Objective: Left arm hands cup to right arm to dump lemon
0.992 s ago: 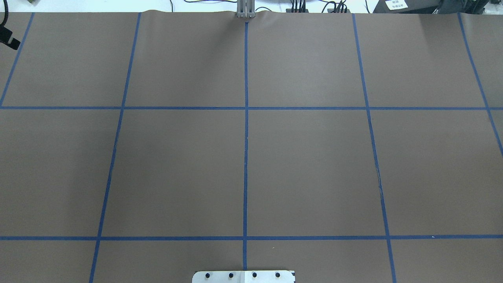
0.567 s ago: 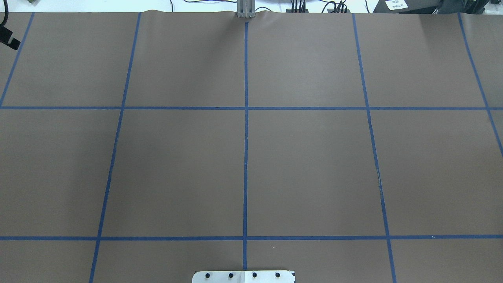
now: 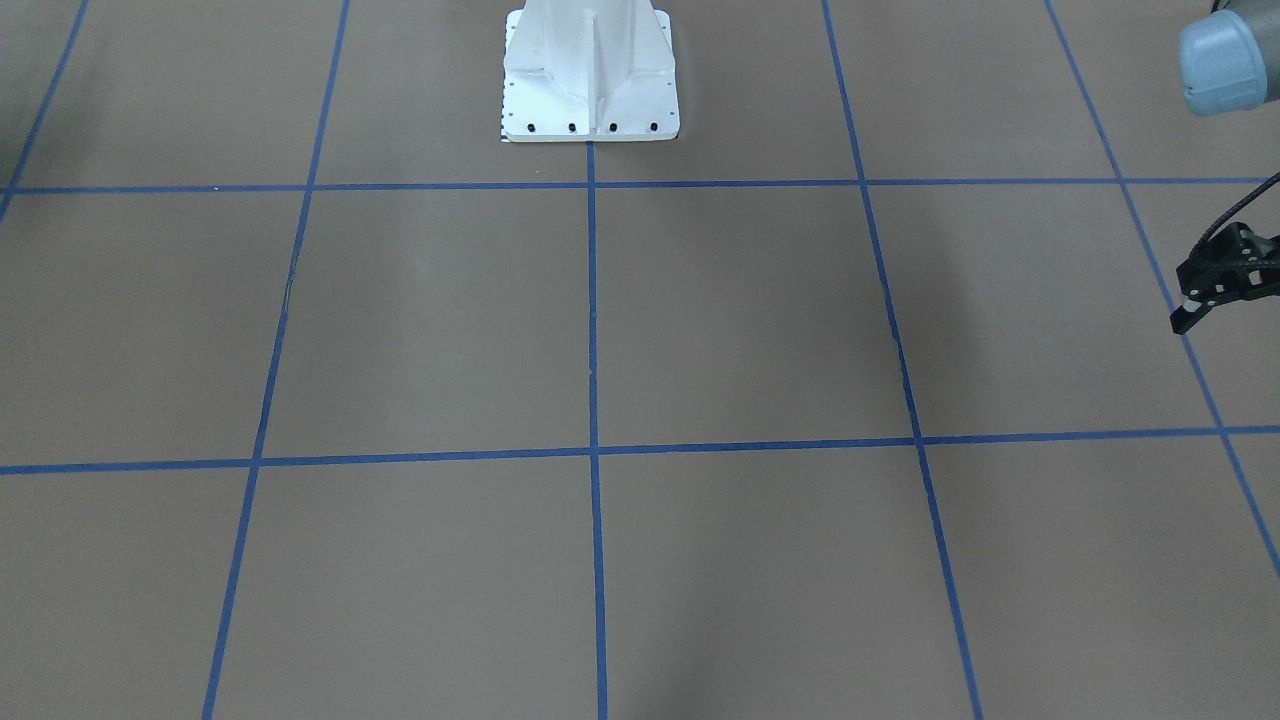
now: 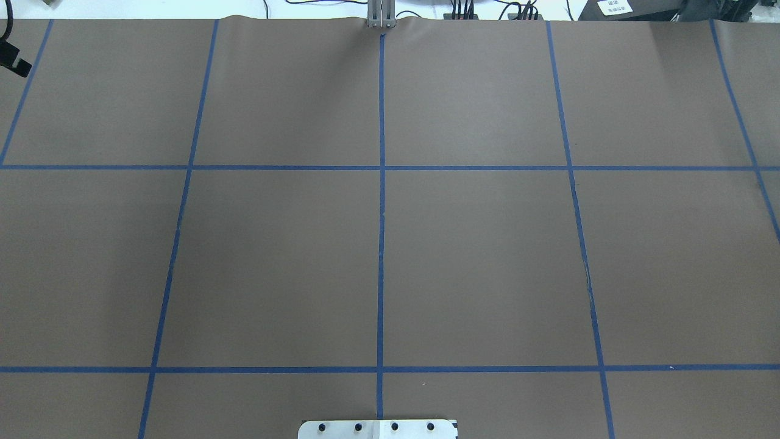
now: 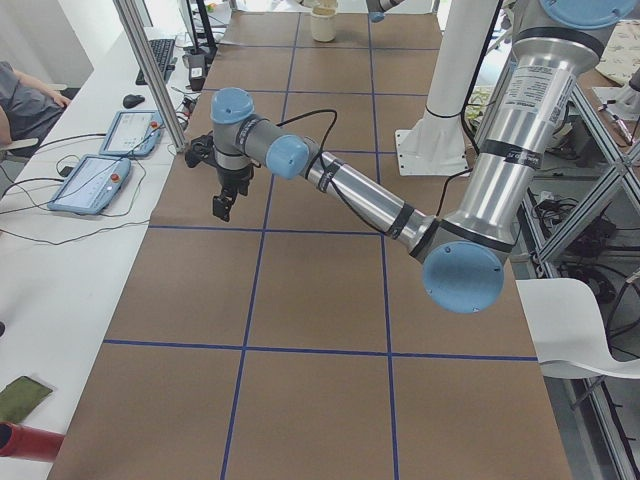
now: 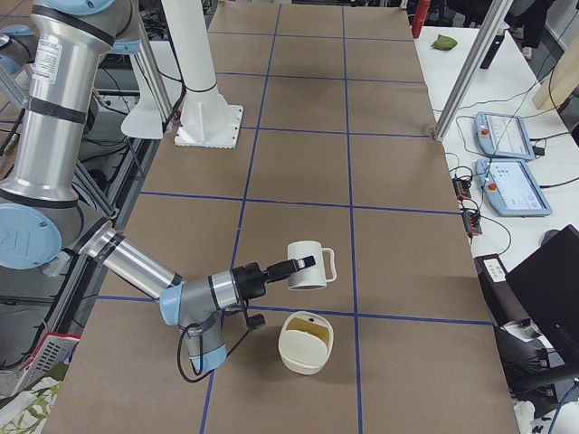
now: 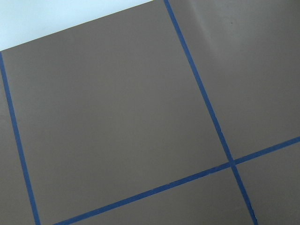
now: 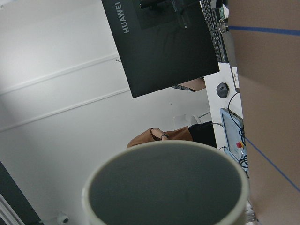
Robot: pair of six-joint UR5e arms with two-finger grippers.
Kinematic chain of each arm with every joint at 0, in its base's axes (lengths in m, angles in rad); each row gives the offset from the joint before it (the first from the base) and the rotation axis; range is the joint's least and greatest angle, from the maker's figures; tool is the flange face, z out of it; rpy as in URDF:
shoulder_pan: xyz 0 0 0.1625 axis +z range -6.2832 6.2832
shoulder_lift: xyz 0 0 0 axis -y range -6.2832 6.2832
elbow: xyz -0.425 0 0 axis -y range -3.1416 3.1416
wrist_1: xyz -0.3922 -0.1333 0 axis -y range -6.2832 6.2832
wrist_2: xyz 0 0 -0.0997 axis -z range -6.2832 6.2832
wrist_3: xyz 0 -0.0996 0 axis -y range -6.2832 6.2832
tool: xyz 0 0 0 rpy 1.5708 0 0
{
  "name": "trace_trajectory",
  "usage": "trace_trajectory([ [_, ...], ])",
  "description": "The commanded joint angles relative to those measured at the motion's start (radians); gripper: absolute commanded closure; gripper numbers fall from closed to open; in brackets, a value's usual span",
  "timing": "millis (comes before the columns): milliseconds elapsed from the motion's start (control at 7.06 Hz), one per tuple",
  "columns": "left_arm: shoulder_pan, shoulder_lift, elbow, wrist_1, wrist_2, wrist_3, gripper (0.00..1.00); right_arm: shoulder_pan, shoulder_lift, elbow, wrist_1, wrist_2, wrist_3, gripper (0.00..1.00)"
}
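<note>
In the exterior right view the white mug hangs off the table on its side, handle to the right, at the tip of my right gripper. I cannot tell whether that gripper is shut. The right wrist view looks into the mug's grey mouth, and no lemon shows in it. A dull yellow patch, dimly the lemon, shows inside a cream bowl just below the mug. My left gripper is far away over the table's other end, holding nothing that I can see. It also shows in the exterior left view.
The white robot pedestal stands at mid-table on the robot's side. Teach pendants and cables lie on the white bench beside an aluminium post. The brown mat carries a blue tape grid.
</note>
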Motion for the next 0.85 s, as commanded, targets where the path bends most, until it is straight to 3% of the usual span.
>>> trace_trajectory([
  [0,0.000,0.003,0.000,-0.001,-0.001,0.000,0.00,0.013,-0.014,0.056,-0.057,0.146,-0.384,0.83],
  [283,0.000,0.003,0.002,0.000,-0.001,0.000,0.00,0.013,-0.012,0.088,-0.130,0.221,-0.794,0.82],
  [709,0.000,0.003,0.002,0.000,-0.002,0.000,0.00,0.010,0.003,0.160,-0.372,0.236,-1.459,0.82],
])
